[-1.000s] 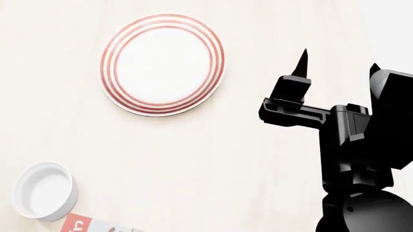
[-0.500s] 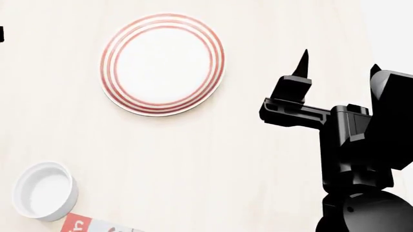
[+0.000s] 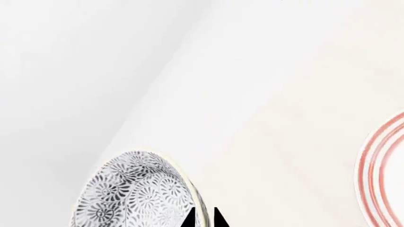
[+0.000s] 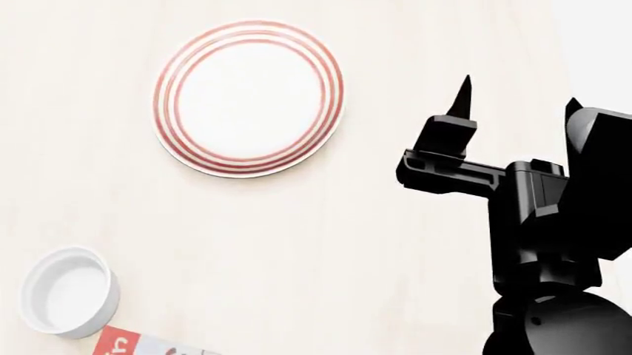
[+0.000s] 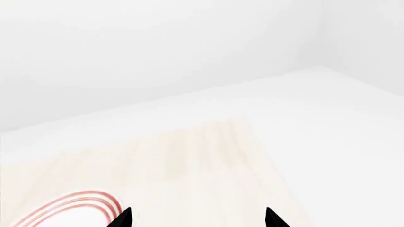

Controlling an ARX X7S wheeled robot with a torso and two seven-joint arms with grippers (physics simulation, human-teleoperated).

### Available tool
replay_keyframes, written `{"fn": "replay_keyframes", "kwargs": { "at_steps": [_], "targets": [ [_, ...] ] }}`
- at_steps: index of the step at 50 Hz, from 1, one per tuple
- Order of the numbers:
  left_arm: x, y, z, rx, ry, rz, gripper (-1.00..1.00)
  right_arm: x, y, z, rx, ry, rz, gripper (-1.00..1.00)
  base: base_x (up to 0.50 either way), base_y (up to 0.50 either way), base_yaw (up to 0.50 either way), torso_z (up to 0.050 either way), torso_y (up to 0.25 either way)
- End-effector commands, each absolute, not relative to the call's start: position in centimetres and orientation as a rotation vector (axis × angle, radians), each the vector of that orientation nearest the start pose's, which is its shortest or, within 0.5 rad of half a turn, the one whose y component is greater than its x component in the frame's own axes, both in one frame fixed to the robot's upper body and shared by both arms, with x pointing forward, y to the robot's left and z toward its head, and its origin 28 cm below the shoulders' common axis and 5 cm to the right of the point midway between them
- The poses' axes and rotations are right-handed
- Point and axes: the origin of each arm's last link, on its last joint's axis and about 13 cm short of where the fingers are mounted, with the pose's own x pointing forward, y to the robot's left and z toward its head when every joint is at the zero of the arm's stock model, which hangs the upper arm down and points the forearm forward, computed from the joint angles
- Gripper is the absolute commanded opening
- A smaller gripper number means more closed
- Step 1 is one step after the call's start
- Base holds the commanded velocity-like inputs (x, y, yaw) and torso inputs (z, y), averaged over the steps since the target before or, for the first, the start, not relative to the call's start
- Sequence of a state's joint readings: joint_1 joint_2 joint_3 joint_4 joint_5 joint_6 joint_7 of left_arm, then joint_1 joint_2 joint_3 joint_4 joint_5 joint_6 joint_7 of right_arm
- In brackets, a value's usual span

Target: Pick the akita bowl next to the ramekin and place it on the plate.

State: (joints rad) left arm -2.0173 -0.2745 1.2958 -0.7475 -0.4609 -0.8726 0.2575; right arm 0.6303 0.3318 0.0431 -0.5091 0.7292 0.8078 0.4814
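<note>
The akita bowl (image 3: 136,191), grey-speckled with a floral pattern, shows only in the left wrist view, where the left gripper (image 3: 203,218) has its two dark fingertips close together on the bowl's rim, one to each side of it; it looks pinched narrow on that rim, and the bowl appears carried above the table. Across a stretch of bare pale wood table (image 3: 284,142) from the bowl, the red-ringed plate (image 3: 382,165) cuts into that view, so the plate lies ahead and to one side of the held bowl, well apart. In the head view the plate (image 4: 249,97) stands empty, the ramekin (image 4: 67,291) well apart from it toward the robot, with a red-and-white carton (image 4: 138,344) just beside the ramekin. The right gripper (image 5: 197,218) hangs spread wide and empty near the plate's rim. The left arm, I judge, must carry the bowl over the plate.
</note>
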Motion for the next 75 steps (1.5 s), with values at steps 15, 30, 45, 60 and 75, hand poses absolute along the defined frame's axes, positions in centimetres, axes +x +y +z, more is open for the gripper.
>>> {"fn": "replay_keyframes", "kwargs": {
  "at_steps": [15,30,45,60,75],
  "targets": [
    [40.0,19.5,46.7,1.419,0.118,-0.482,-1.00,26.6,-12.9,22.9,0.217,-0.241,-0.057,1.00,0.00,0.00,0.00,0.000,0.000],
    [40.8,18.1,45.0,1.460,0.093,-0.675,-1.00,27.0,-13.0,22.4,0.227,-0.234,-0.055,1.00,0.00,0.00,0.00,0.000,0.000],
    [41.5,17.0,42.6,1.401,0.060,-0.760,-1.00,26.7,-13.0,22.5,0.236,-0.229,-0.055,1.00,0.00,0.00,0.00,0.000,0.000],
    [42.1,16.3,40.4,1.357,0.083,-0.822,-1.00,26.8,-13.0,22.5,0.238,-0.229,-0.054,1.00,0.00,0.00,0.00,0.000,0.001],
    [42.4,16.0,38.8,1.312,0.115,-0.854,-1.00,26.9,-13.0,22.4,0.239,-0.229,-0.054,1.00,0.00,0.00,0.00,0.000,0.000]
  ]
}}
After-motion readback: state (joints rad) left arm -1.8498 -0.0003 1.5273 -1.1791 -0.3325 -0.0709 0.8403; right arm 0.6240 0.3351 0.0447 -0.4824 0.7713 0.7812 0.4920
